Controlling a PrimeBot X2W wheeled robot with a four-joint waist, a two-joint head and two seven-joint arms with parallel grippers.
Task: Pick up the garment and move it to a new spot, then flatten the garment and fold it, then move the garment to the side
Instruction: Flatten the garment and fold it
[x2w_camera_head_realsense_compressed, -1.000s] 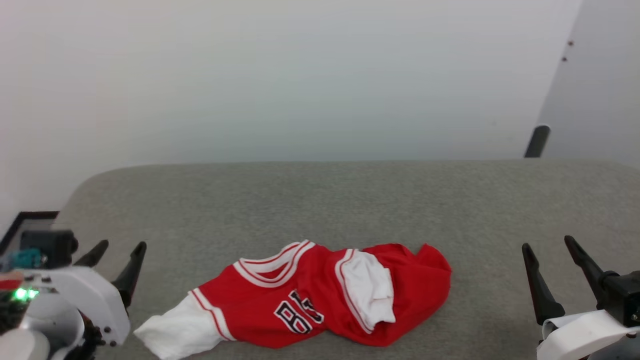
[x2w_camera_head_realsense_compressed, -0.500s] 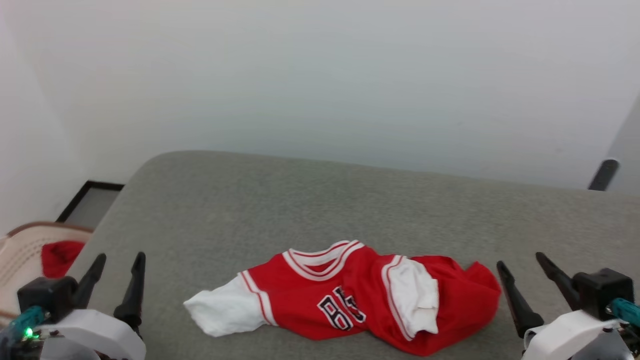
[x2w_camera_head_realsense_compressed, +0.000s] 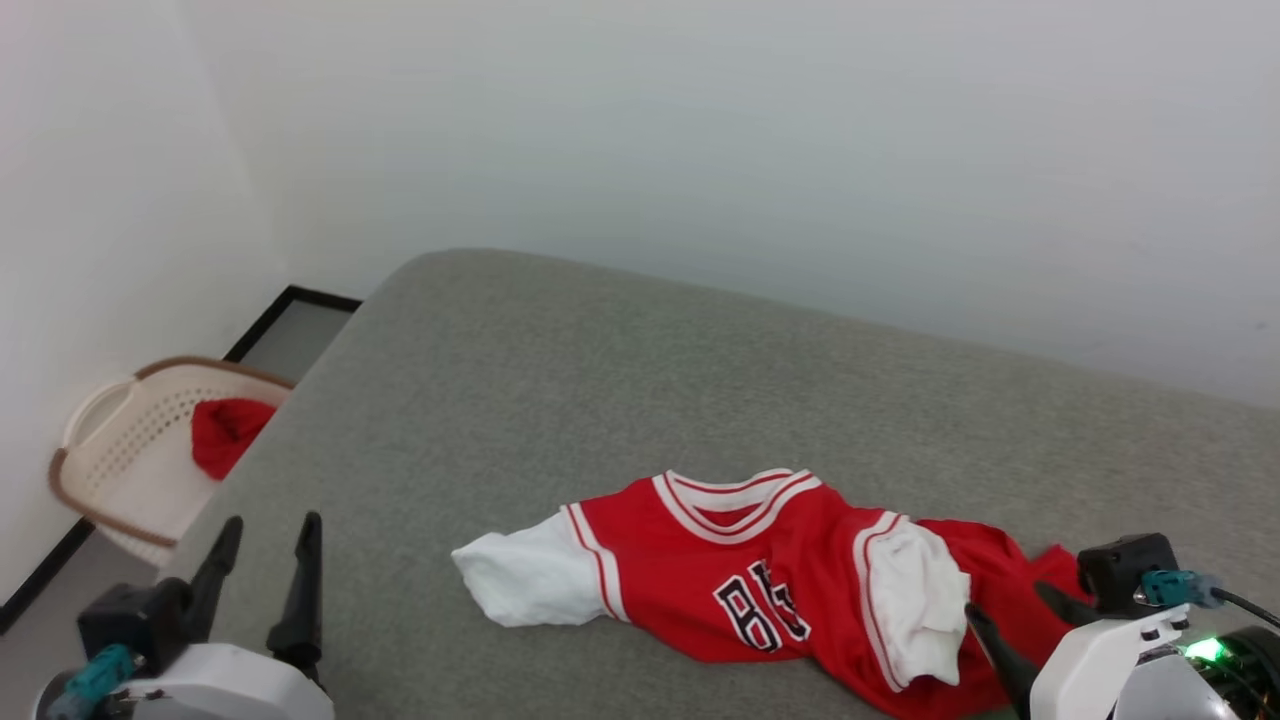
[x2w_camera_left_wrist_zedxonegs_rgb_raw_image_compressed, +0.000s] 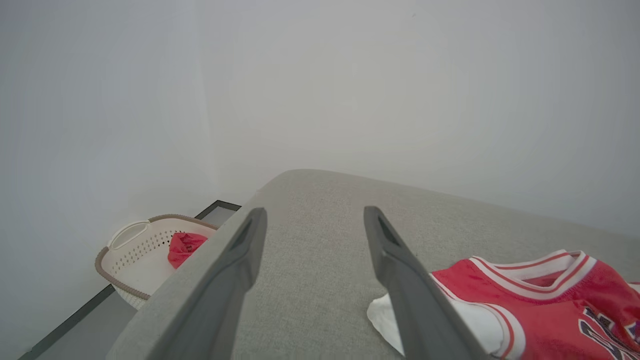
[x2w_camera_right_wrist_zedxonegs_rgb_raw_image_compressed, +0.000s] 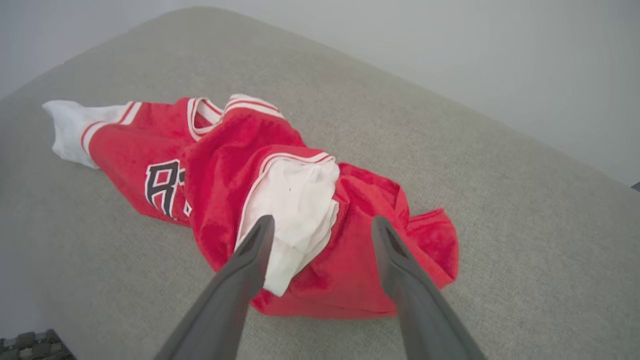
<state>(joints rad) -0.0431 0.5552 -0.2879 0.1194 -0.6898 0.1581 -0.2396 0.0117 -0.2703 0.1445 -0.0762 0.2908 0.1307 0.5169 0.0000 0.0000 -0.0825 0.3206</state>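
Rumpled garment on the grey surface, with both grippers empty.

It lay near the surface's front edge, collar toward the wall, one white sleeve spread to the left and the other folded over the red body. The right gripper had its fingers wide apart just over that folded sleeve, holding nothing. The left gripper, also spread wide and empty, was at the front left corner, apart from the garment. A pale basket holding a small red cloth sat on the floor.
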